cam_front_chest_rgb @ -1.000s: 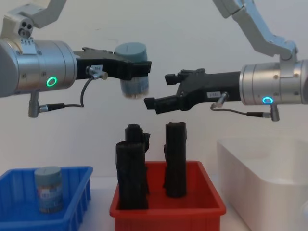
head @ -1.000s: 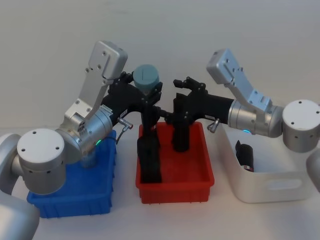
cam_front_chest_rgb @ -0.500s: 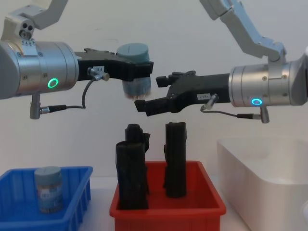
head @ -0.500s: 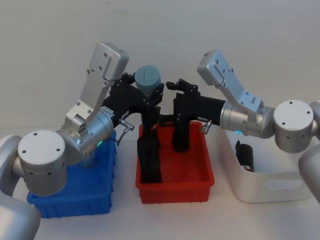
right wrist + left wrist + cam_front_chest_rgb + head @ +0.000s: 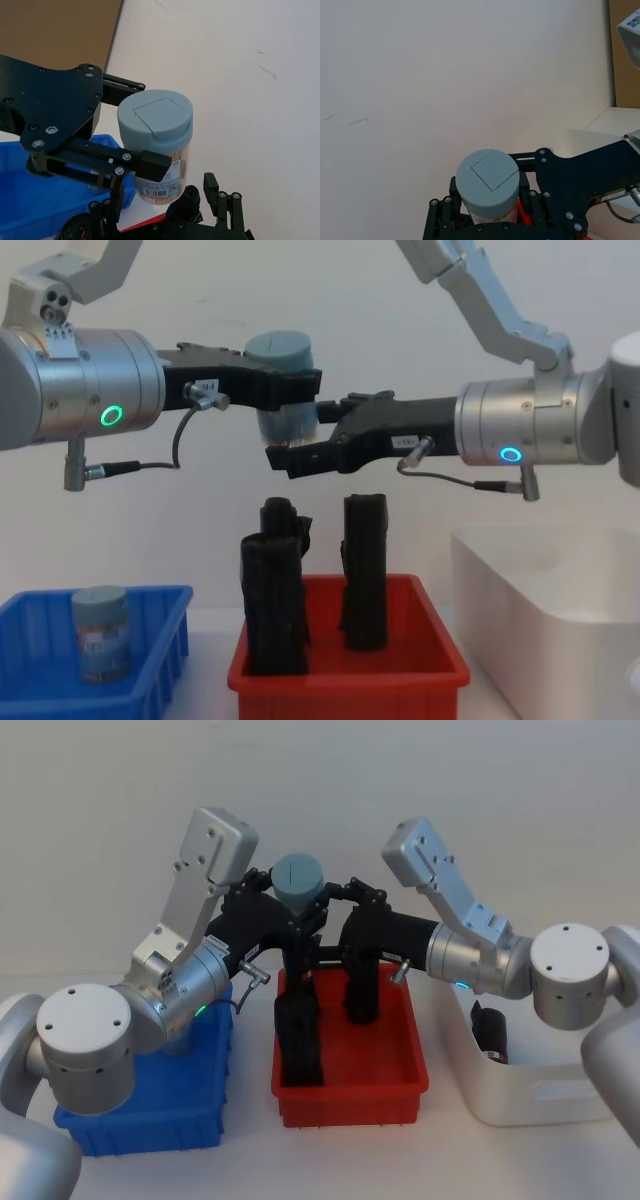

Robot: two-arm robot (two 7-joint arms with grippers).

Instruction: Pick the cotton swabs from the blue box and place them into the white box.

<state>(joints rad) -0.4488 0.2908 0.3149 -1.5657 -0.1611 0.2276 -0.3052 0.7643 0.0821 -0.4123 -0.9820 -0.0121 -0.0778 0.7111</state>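
Left hand clamps cotton swabs tub under lid. Right hand spread wide either side of lower body. Likely light, rigid, slick: grip clear mid-body.

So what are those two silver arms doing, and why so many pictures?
They are a robot's two arms, filmed by cameras on its head, chest and each wrist. The left gripper holds a tub of cotton swabs in the air, shut on it. The right gripper is open beside the tub's lower part, probably to take it. On the table stand a blue box with another tub, a red bin with black rolls, and a white box.
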